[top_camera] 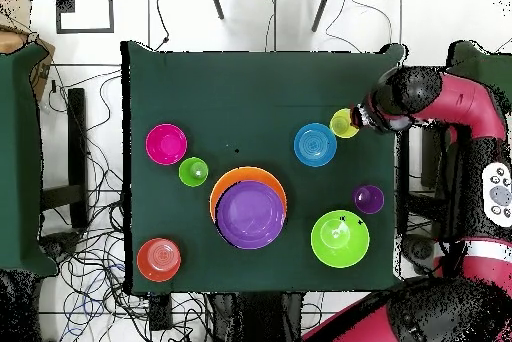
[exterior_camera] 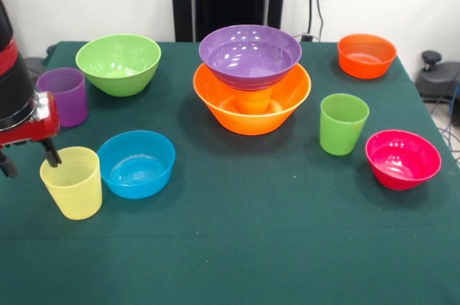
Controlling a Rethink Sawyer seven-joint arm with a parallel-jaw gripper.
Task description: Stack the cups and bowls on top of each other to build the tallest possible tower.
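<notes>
Clearly the gripper (exterior_camera: 29, 159), fingers apart astride the yellow cup's (exterior_camera: 71, 182) rim, may tip it toward the blue bowl (exterior_camera: 136, 164).

Green-clothed table (exterior_camera: 237, 247) with scattered cups (exterior_camera: 343, 124), bowls (exterior_camera: 136, 164) and a bowl tower (exterior_camera: 251, 78).

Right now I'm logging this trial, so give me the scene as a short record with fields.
tower: purple bowl sitting on an orange cup in large orange-yellow bowl
gripper: gripper at pale yellow cup, one finger at its rim
loose cups: purple cup, green cup
loose bowls: light green, blue, pink-red, orange-red
</notes>
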